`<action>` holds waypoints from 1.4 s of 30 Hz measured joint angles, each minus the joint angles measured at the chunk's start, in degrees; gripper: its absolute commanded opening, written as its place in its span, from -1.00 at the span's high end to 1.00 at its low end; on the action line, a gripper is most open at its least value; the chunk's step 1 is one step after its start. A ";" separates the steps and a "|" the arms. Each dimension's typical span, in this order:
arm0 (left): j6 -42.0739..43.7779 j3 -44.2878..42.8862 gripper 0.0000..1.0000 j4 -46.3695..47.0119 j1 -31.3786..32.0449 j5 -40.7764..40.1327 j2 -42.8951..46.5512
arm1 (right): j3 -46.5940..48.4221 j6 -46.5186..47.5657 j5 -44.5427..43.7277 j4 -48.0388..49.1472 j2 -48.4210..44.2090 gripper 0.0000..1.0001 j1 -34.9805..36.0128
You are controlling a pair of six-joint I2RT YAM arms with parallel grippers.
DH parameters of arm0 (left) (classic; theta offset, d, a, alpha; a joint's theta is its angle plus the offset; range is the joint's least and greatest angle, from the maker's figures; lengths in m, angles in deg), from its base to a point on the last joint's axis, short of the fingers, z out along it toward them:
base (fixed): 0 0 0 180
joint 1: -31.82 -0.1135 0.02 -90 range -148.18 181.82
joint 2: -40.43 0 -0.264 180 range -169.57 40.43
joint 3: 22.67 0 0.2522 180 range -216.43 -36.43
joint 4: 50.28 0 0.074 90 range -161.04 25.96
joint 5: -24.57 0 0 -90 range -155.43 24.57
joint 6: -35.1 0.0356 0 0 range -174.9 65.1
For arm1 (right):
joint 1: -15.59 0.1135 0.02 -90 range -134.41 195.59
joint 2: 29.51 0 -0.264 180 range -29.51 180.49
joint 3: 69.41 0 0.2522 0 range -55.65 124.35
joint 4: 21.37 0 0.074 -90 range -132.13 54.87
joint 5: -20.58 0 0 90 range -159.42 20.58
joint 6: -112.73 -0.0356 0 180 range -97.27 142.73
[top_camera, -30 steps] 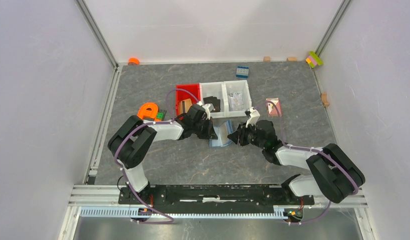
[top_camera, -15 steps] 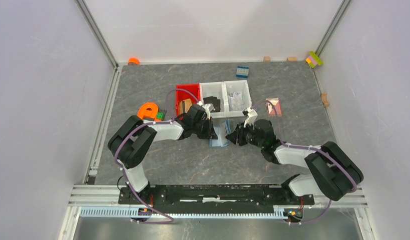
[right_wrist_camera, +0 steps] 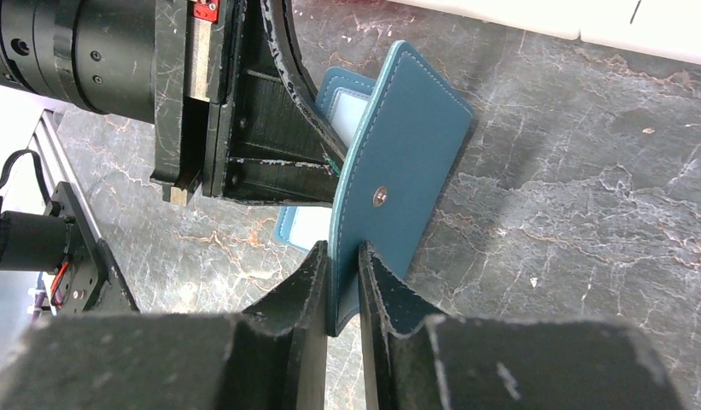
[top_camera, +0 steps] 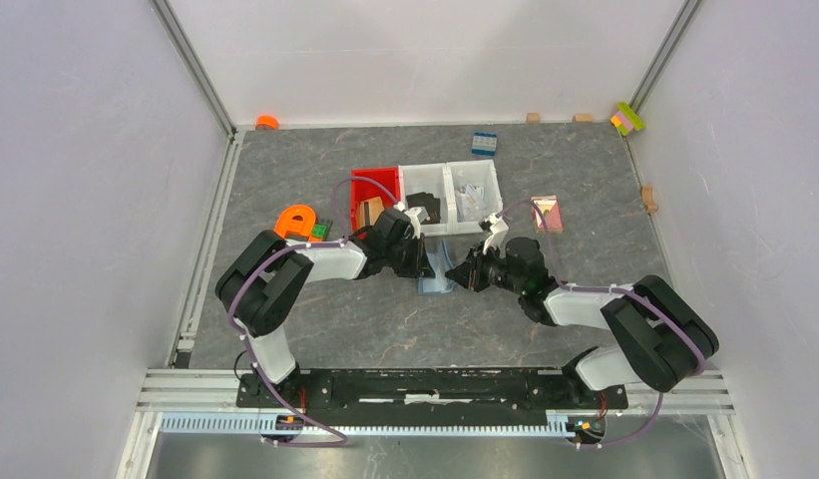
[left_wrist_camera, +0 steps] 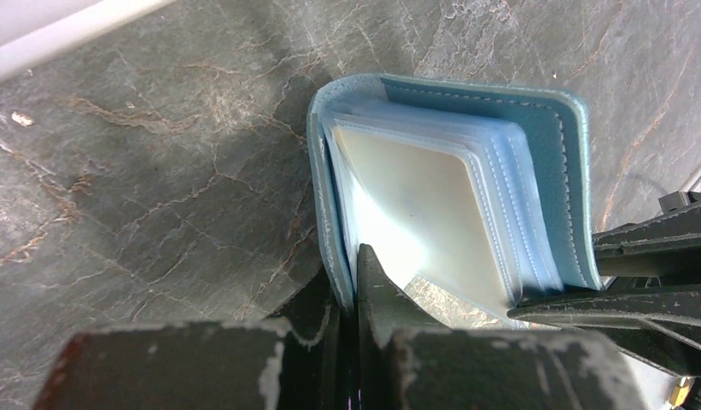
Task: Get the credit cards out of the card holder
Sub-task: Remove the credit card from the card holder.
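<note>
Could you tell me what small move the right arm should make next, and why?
Probably ease the right gripper away from the left gripper to swing the holder wider. Each is shut on one cover, and the pale card sits inside clear sleeves, with little room to reach it.

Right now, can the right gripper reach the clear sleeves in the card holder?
Probably not: the right gripper pinches the card holder by its flap, the left gripper by the other cover. The clear sleeves lie exposed, but neither is free.
</note>
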 measured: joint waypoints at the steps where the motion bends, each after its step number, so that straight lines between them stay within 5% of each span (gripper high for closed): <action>1: 0.00 -0.02 0.96 0.00 0.00 0.00 0.00 | 0.00 -0.02 0.17 0.22 0.20 0.60 0.00; 14: 0.02 -0.04 0.96 -0.07 0.00 0.00 -0.02 | 0.00 -0.66 1.62 1.79 1.31 0.37 0.22; 18: 0.02 -0.04 0.96 -0.07 0.02 0.00 -0.02 | 0.00 -0.35 0.87 0.76 0.79 0.61 0.48; 23: 0.02 -0.04 0.96 -0.09 0.02 0.02 -0.02 | 0.02 0.00 -0.22 -0.28 -0.15 0.64 0.48; 29: 0.02 -0.04 0.96 -0.09 0.02 0.02 -0.02 | 0.07 0.02 -0.28 -0.52 -0.26 0.42 0.48; 34: 0.02 -0.04 0.96 -0.07 0.02 0.00 -0.02 | 0.07 0.04 -0.26 -0.68 -0.26 0.49 0.55; 42: 0.02 -0.04 0.96 -0.07 0.02 0.00 -0.02 | 0.07 0.07 -0.28 -0.83 -0.33 0.21 0.57</action>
